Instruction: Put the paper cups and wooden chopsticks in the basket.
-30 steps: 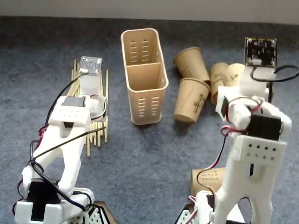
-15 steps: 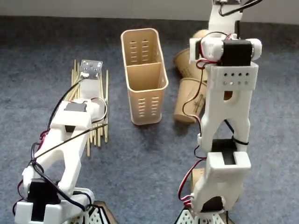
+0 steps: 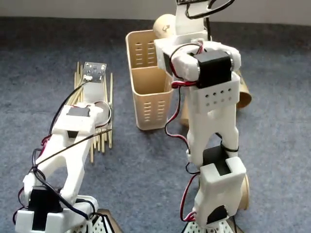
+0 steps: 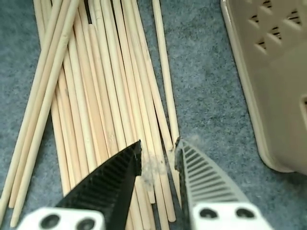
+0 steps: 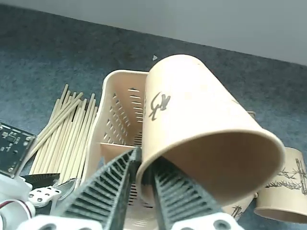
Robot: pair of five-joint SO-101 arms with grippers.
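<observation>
Left arm (image 3: 73, 128) extended low and forward; left gripper (image 4: 158, 152) points downward, fingers slightly parted. Right arm (image 3: 212, 97) raised and stretched far forward; right gripper (image 5: 146, 161) is clamped on the rim of a paper cup (image 5: 201, 120), fingers nearly together.

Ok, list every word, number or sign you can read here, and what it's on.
No readable text.
On the paper cup in the right claw: dark brush mark, not legible as words.
On the second cup: bamboo-like drawing, no words.
On the circuit board: markings too small to read.
</observation>
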